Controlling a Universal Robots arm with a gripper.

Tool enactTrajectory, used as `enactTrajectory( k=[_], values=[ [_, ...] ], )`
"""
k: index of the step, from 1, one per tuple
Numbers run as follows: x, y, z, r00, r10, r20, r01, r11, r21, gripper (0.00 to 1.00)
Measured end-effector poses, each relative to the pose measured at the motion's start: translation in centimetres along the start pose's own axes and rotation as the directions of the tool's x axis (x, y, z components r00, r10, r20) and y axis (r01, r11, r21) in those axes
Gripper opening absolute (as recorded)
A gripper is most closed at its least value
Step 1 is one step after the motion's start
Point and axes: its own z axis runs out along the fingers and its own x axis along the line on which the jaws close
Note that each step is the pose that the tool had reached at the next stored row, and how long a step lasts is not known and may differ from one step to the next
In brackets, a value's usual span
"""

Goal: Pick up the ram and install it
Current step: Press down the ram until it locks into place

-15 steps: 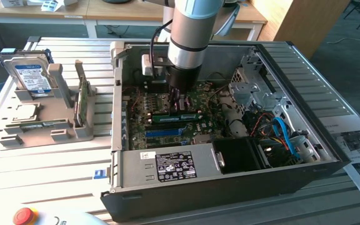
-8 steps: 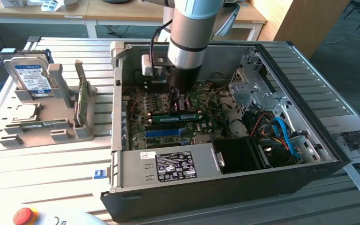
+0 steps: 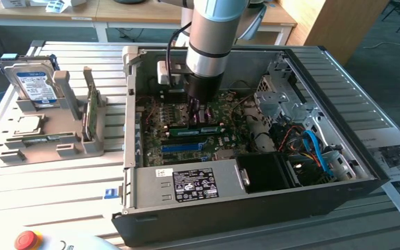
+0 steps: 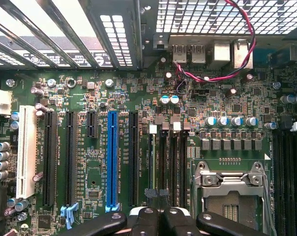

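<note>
**Gripper.** In the wrist view the gripper [image 4: 161, 219] has its two black fingers pressed together, with nothing pinched between them. In the exterior view the gripper [image 3: 201, 115] points straight down inside the open computer case [image 3: 255, 208], low over the motherboard [image 3: 186, 148].

**Ram.** The ram [image 3: 194, 130] is a narrow green stick directly under the fingertips. It appears to sit in a memory slot rather than in the fingers. Whether it is fully seated cannot be told.

**Key relation.** The ram lies straight below the gripper, close to or touching the fingertips. Its long axis runs between the exterior view's left and right, parallel to the neighbouring slots.

**Difference between views.**
- The wrist view shows the ram [image 4: 153, 162] edge-on, as a thin pale line in one black slot. That slot lies between the blue expansion slot [image 4: 112, 157] and the empty processor socket [image 4: 229, 191]. The adjacent memory slots look vacant.
- The exterior view shows the green face of the stick and the height of the arm above it.

**Farther off.** Outside the case, toward the exterior view's left, a grey fixture [image 3: 47, 151] holds a hard drive [image 3: 35, 86] standing on edge. A second narrow green strip [image 3: 47, 139] lies flat on the fixture; what it is cannot be told.
</note>
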Motion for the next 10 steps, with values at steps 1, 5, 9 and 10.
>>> enactTrajectory(
  k=[1, 5, 9, 10],
  values=[
    [0.0, 0.0, 0.01, 1.0, 0.0, 0.0, 0.0, 1.0, 0.0, 0.11],
    [0.01, 0.01, 0.02, 1.0, 0.0, 0.0001, 0.0, 1.0, 0.0, 0.11],
    [0.02, 0.01, 0.03, 1.0, 0.0, 0.0, 0.0, 1.0, 0.0, 0.11],
    [0.02, 0.02, 0.02, 1.0, 0.0, 0.0001, 0.0, 1.0, 0.0, 0.11]
  ],
)
